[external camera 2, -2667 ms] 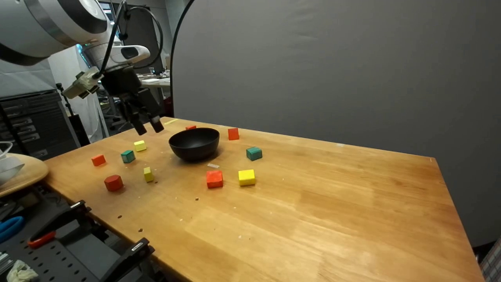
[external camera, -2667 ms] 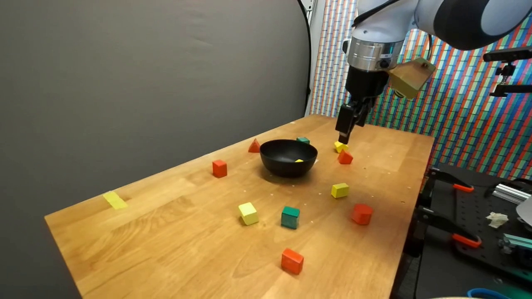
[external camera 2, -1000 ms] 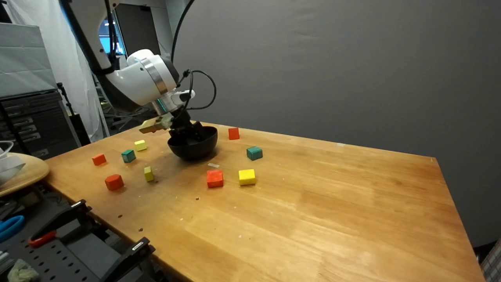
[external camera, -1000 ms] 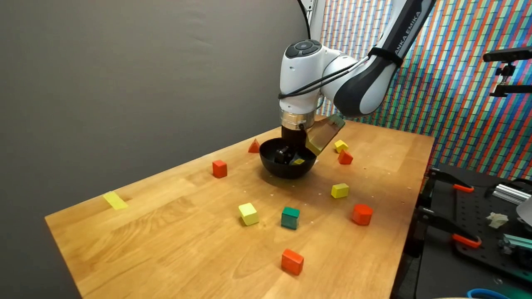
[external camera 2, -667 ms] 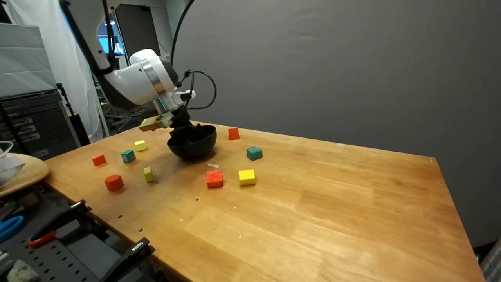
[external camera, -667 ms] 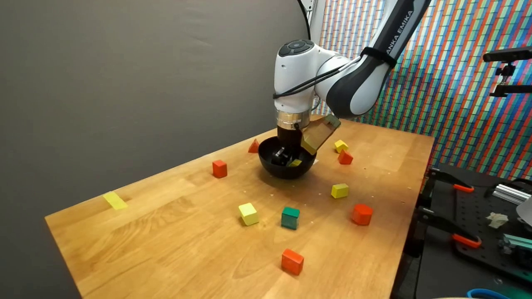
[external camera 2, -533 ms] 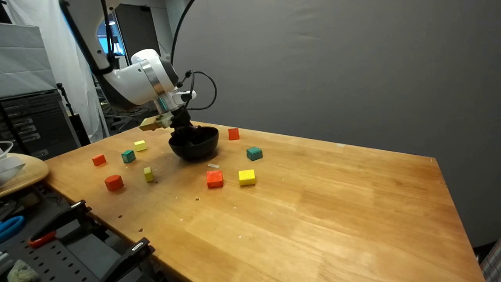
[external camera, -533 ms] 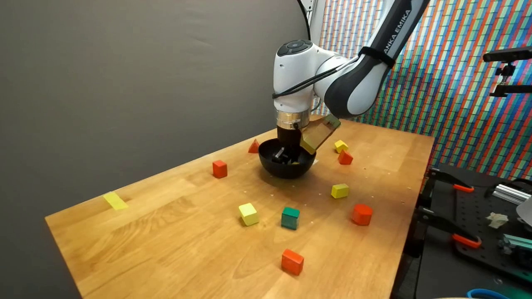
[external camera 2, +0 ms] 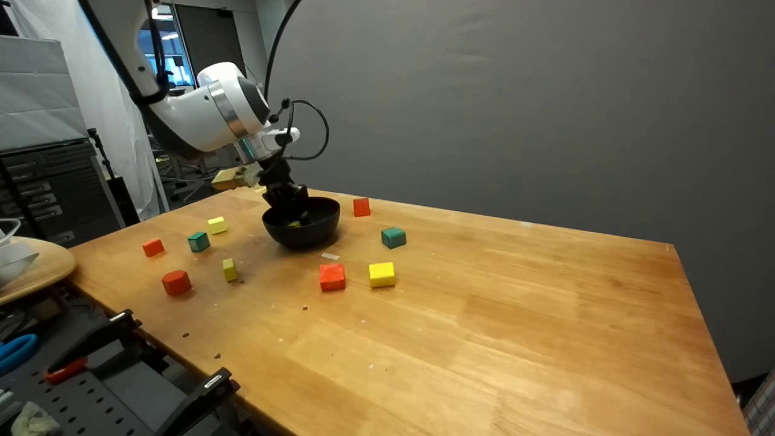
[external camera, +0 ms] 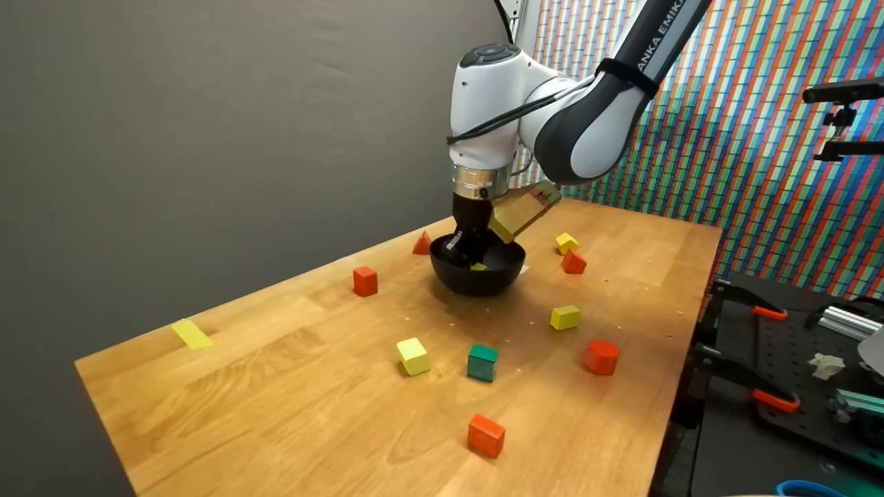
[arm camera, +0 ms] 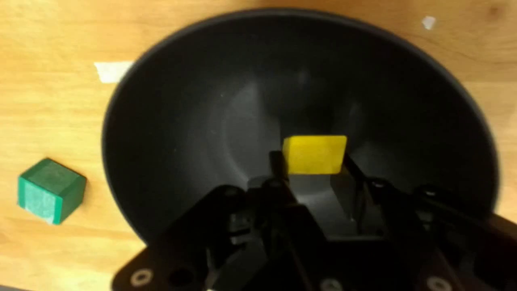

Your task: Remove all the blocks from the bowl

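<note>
In the wrist view, we see from left the green block [arm camera: 51, 192], then the bowl [arm camera: 169, 117]; inside, the gripper [arm camera: 315, 165], narrowed to fit, holds the yellow block [arm camera: 316, 155] by its ends. We judge it light, hard, best held there.

“ANKA EMIKA” lettering [external camera: 661, 34] on the robot arm [external camera: 587, 131]

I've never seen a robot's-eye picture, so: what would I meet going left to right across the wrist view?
Green block → white strip → yellow block → white scrap → dark spot. The bowl and gripper spread too widely to place.
</note>
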